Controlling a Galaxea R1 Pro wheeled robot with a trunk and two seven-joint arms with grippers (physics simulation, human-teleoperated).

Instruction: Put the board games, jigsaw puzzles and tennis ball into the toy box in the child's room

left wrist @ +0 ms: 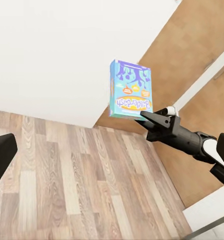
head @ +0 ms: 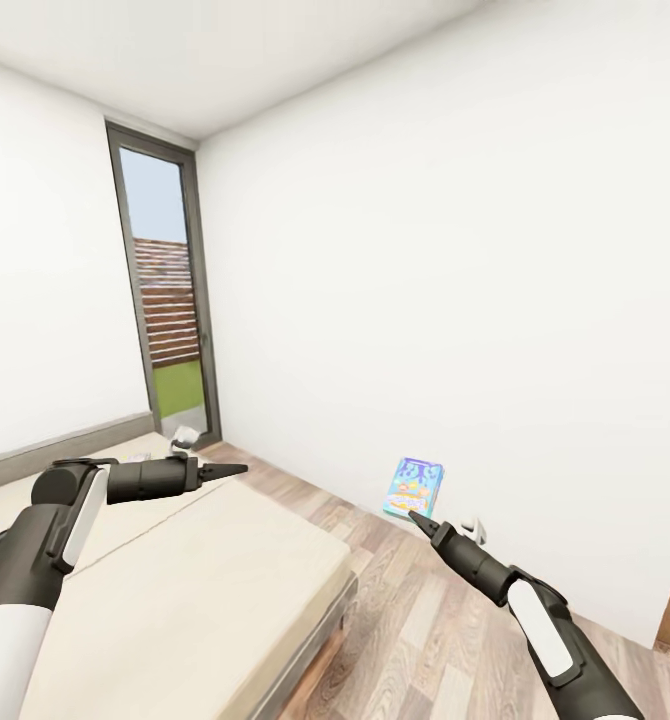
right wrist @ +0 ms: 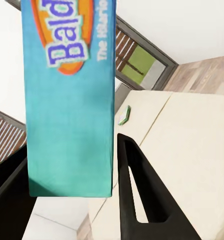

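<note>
Holding Balderdash board game box [head: 414, 489] upright in right gripper [head: 416, 518], fingers [right wrist: 142, 200] clamped on its lower edge, long axis vertical, above wood floor [head: 415, 640] beyond bed [head: 175, 590] corner. Left gripper [head: 237, 468] over bed edge, empty; finger spread indeterminate. Toy box unseen.

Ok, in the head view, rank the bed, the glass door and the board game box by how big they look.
1. Bed, largest.
2. Glass door.
3. Board game box, smallest, held in the right gripper.
The bed is nearest the camera, so its lead is partly nearness.
</note>
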